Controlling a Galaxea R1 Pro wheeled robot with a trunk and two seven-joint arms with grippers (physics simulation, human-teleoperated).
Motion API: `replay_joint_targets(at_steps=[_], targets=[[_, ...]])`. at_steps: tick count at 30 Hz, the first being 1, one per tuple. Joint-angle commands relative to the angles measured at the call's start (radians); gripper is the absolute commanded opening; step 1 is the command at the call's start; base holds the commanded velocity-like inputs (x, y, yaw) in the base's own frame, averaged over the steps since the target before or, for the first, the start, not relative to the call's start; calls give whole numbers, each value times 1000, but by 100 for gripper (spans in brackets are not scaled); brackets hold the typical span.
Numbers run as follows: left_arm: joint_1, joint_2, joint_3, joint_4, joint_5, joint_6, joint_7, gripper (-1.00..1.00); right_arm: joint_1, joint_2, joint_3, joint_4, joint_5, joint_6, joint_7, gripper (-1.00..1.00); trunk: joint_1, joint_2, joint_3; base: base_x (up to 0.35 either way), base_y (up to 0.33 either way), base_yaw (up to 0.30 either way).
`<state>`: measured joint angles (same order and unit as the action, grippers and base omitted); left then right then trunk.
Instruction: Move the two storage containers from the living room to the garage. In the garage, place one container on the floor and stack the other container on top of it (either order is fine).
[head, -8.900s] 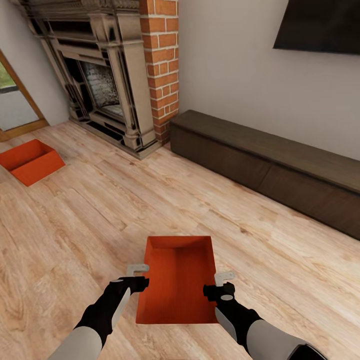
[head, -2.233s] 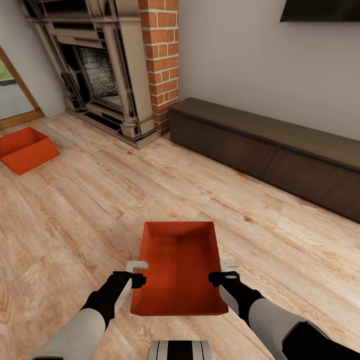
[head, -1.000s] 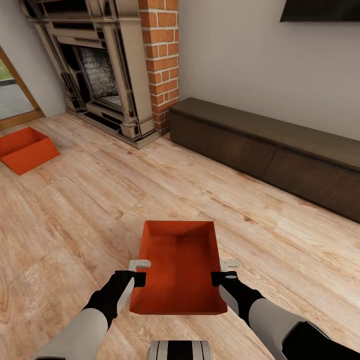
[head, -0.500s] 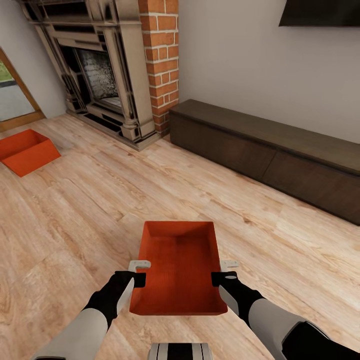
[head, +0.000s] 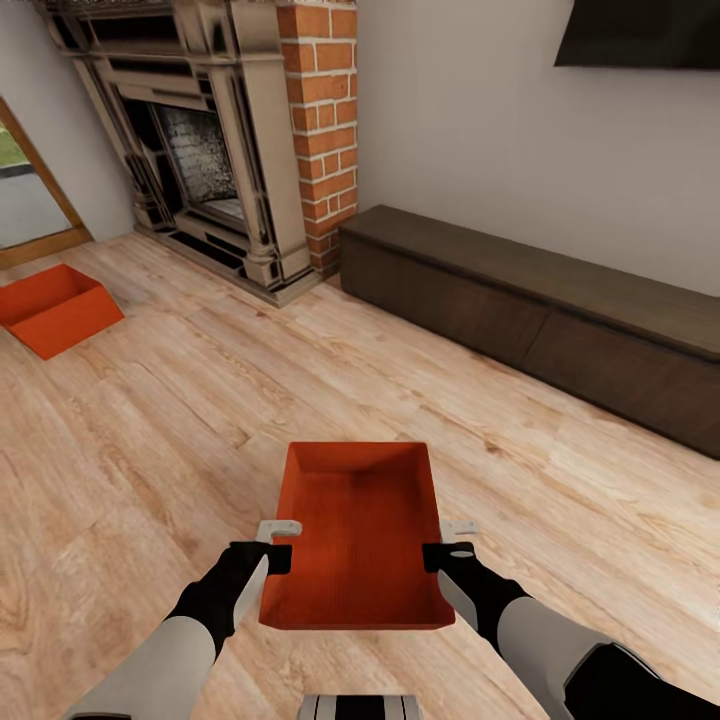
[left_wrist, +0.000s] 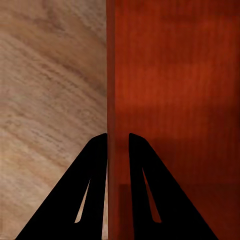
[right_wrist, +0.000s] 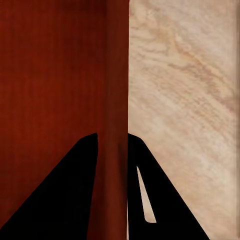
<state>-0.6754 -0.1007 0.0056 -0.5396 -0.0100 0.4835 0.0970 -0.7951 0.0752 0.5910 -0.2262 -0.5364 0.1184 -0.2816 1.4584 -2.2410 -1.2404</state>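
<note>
I hold one orange-red storage container (head: 355, 535) between both arms, lifted above the living room's wood plank floor (head: 150, 430). My left gripper (head: 280, 545) is shut on its left wall; the left wrist view has that wall (left_wrist: 117, 100) pinched between the black fingers (left_wrist: 95, 170). My right gripper (head: 450, 545) is shut on the right wall (right_wrist: 116, 100), seen between its fingers (right_wrist: 82, 170). The second storage container (head: 55, 308) sits on the planks at the far left, by the doorway.
A brick fireplace (head: 230, 150) stands at the back left. A long dark low cabinet (head: 540, 310) runs along the right wall under a dark screen (head: 640, 30). A wood-framed doorway (head: 35, 200) opens at the far left. Bare planks lie around the held bin.
The whole head view has shifted a little, so the camera moved; fireplace and cabinet sit slightly lower in the picture. Over several seconds the held container rose off the floor. Both grips are unchanged.
</note>
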Motion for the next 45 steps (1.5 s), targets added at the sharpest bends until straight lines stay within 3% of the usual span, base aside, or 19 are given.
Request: replay_joint_targets(at_steps=[1, 45], targets=[[0, 1, 1, 0, -28, 9, 10, -100, -1, -3, -7, -5, 20, 8, -8, -100, -4, 7, 3, 0, 0, 0], [0, 1, 1, -3, -27, 10, 10, -100, -1, -2, -5, -13, 21, 31, -7, -100, -173, 315, 140, 0, 0, 0]])
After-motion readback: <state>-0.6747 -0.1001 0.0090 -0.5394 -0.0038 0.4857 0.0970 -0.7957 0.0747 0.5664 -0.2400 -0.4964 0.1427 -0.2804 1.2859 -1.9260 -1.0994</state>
